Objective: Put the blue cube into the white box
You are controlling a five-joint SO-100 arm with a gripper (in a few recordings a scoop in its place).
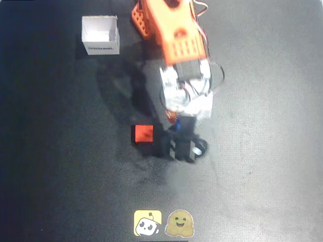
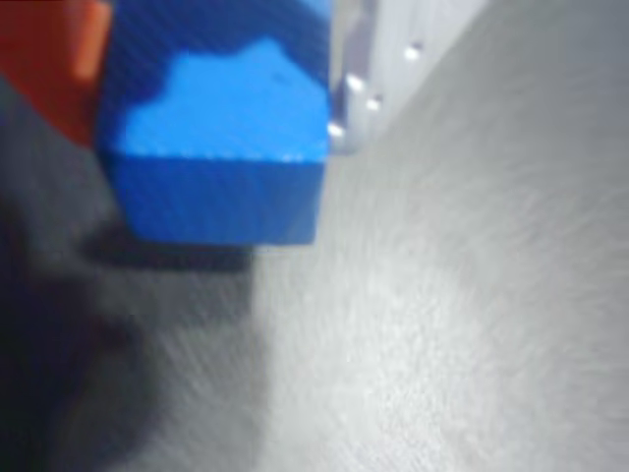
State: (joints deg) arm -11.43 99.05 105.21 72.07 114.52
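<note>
The blue cube fills the upper left of the wrist view, its right face pressed against a pale finger. The table behind it is streaked with blur while the cube stays sharp. In the overhead view my gripper points down at the table's middle, its dark fingers covering the cube, and looks shut on it. The white box stands at the back left, far from the gripper, open side up and with dark print on its near wall.
A red cube sits right beside the gripper, and its corner shows behind the blue cube. Two stickers lie at the front edge. The orange arm base stands at the back.
</note>
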